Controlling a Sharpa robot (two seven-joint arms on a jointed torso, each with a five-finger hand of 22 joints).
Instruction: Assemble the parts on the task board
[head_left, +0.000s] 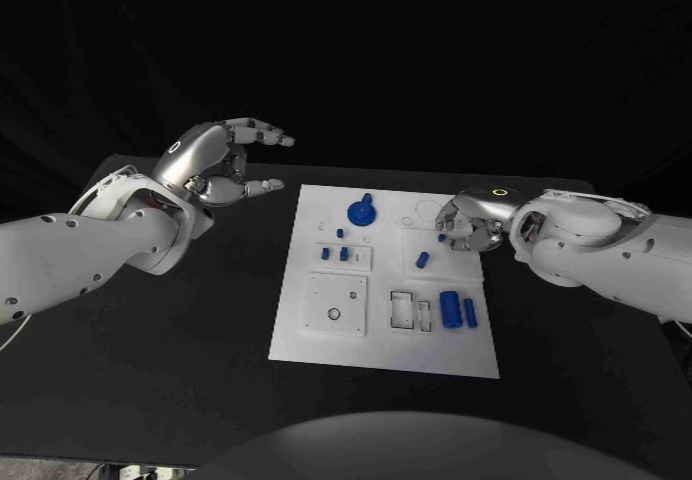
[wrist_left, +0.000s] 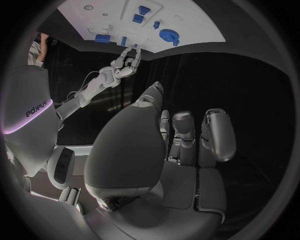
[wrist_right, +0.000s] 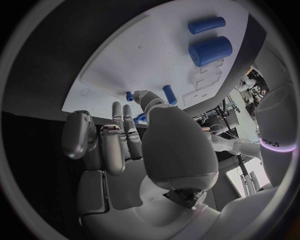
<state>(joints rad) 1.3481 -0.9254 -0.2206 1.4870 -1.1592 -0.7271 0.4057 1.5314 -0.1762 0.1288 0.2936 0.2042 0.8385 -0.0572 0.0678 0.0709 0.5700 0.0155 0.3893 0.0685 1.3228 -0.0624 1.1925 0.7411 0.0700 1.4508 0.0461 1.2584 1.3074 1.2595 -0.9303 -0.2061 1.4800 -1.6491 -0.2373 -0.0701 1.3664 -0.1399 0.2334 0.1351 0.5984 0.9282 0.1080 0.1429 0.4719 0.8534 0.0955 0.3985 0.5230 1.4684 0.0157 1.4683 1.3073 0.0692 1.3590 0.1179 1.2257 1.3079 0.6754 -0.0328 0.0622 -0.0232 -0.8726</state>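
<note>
From the head view, the white task board (head_left: 387, 340) is lying in the middle of the black desk (head_left: 159, 340). Small blue parts are sitting on it: a round blue gear (head_left: 361, 211) near the far edge, a fat blue cylinder (head_left: 451, 307) with a thin blue rod (head_left: 470, 310) just beside it, and a little blue peg (head_left: 423, 259) near the right robot hand (head_left: 464, 226). That robot hand is hanging over the board's far right edge with its fingers curled in. It is not pinching anything. The left robot hand (head_left: 224, 165) is up off the board, well apart from it, fingers spread and holding nothing.

From the left wrist view, the left robot hand (wrist_left: 181, 150) is showing loose, bare fingers, and the right robot hand (wrist_left: 127, 62) is reaching toward the board (wrist_left: 194, 20).

From the right wrist view, the right robot hand (wrist_right: 119, 140) is sitting close above the board (wrist_right: 144, 55), with the peg (wrist_right: 169, 94) just past its fingertips.

I think it is going for that peg. To do it well, it should come down slowly, pinch the peg by its middle, and keep it straight.
</note>
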